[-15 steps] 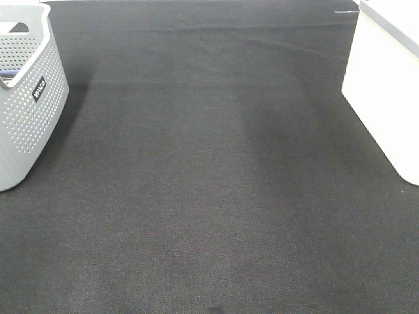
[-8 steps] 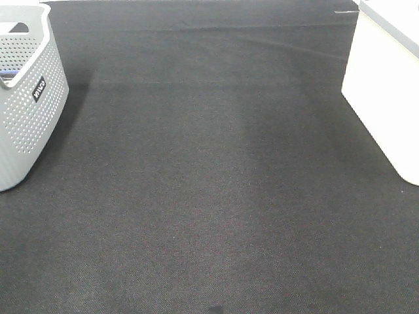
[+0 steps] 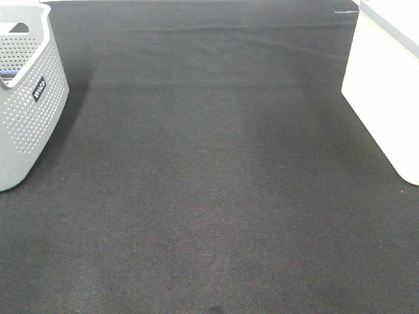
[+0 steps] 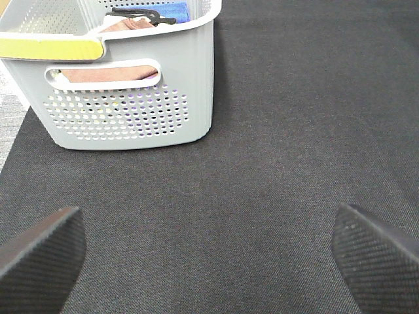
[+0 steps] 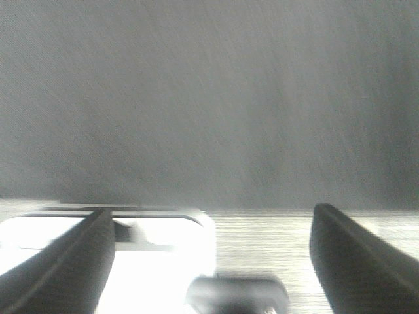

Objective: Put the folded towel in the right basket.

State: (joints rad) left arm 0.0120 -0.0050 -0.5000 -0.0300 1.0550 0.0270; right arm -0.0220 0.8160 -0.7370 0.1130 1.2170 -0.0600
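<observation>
From the high camera: a dark woven mat (image 3: 216, 170) filling the scene, a grey perforated basket (image 3: 26, 104) standing at its left edge with a small dark label on the wall, and a plain white basket (image 3: 386, 98) at the right edge, only its outer wall in sight. No arm or gripper in this view, and no towel lying on the mat between the two. From the left wrist camera: left gripper (image 4: 209, 255) spread wide, one dark fingertip (image 4: 39, 252) at each lower corner of the picture, nothing between them but bare mat (image 4: 275, 131). Ahead of it, the grey basket (image 4: 131, 111) again, with a slot handle cut above rows of holes, a yellow strip (image 4: 49, 47) along the near rim, and cloth inside: a pinkish-brown folded towel (image 4: 108, 73) showing through the slot and over the rim, something blue (image 4: 167, 12) and a thin black item (image 4: 134, 14) further back. From the right wrist camera: blurred and washed out. Right gripper (image 5: 209, 261) likewise held wide apart and empty, hanging over the mat (image 5: 209, 98), with bright white shapes and a dark rounded part below, too smeared to identify.
</observation>
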